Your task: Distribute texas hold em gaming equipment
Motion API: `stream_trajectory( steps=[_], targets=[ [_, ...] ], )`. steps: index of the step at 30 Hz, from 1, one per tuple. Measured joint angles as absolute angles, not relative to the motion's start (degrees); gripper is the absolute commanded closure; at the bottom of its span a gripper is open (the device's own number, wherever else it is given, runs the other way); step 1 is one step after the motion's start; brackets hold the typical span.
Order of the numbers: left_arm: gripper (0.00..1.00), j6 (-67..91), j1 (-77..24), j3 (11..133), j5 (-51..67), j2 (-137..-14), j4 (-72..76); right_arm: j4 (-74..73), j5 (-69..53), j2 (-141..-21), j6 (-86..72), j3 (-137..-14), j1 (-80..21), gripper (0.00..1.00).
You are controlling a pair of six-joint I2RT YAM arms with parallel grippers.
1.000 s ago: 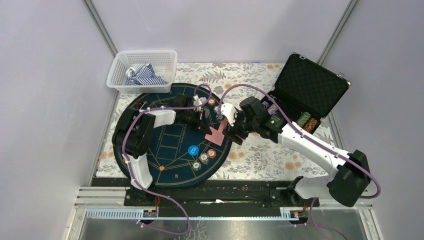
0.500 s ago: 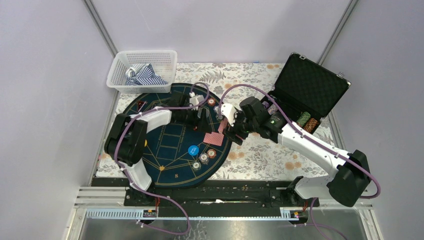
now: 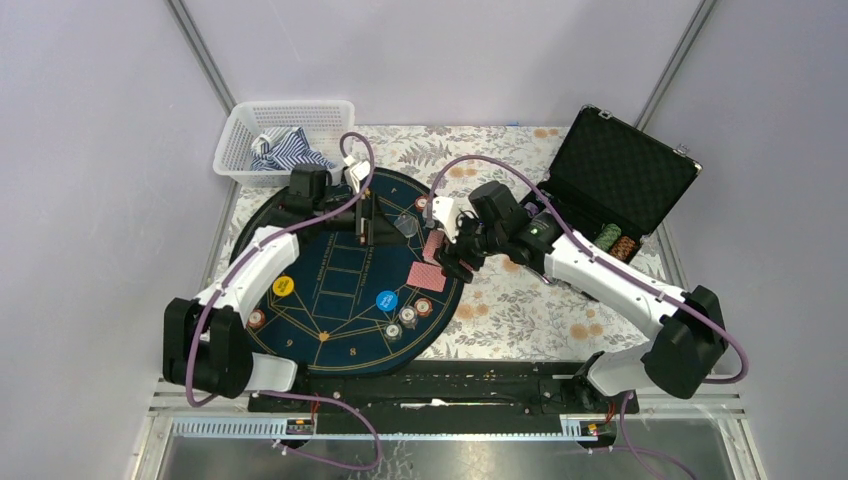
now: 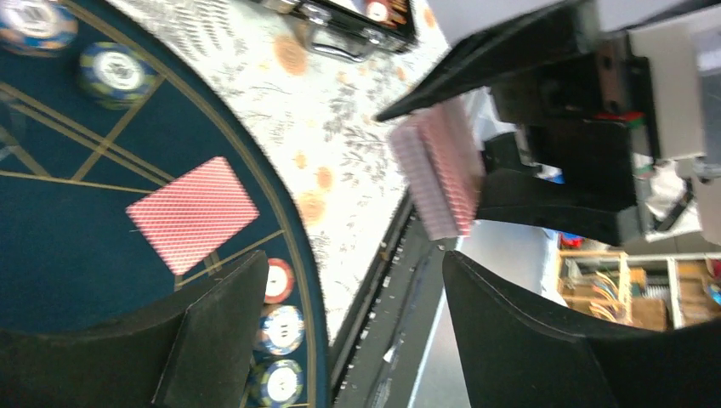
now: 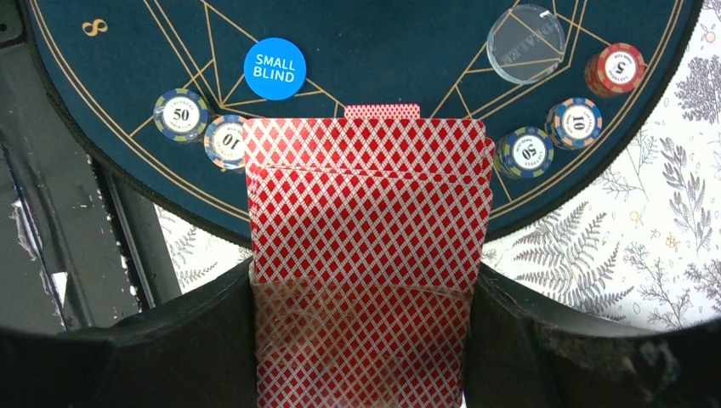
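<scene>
In right hand (image 5: pixel 364 344), card deck (image 5: pixel 367 212).

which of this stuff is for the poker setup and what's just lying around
For the job: card deck in the right gripper, loose card, poker chips, blue disc, yellow disc, clear disc, black case.
Lying about: white basket, striped cloth.

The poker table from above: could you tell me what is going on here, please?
The right gripper holds a deck of red-backed cards above the right edge of the dark blue mat. One card lies face down on the mat, near chip stacks and the blue small-blind disc. The left gripper hangs open and empty over the mat.
</scene>
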State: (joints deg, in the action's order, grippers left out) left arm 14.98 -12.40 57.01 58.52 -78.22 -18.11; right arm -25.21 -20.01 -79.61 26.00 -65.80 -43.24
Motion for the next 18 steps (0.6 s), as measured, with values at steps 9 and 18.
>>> stream_trajectory(
  steps=[9, 18],
  targets=[
    [0.31, 25.8, -18.5, 54.2, 63.3, -78.2, -11.2, -24.9, -20.1, -81.6, 26.0, -66.7, -47.0, 0.8],
    [0.67, 30.1, -18.8, 52.7, 63.9, -80.1, -7.9, -24.9, -18.9, -81.6, 26.8, -67.1, -47.6, 0.8]
  ],
)
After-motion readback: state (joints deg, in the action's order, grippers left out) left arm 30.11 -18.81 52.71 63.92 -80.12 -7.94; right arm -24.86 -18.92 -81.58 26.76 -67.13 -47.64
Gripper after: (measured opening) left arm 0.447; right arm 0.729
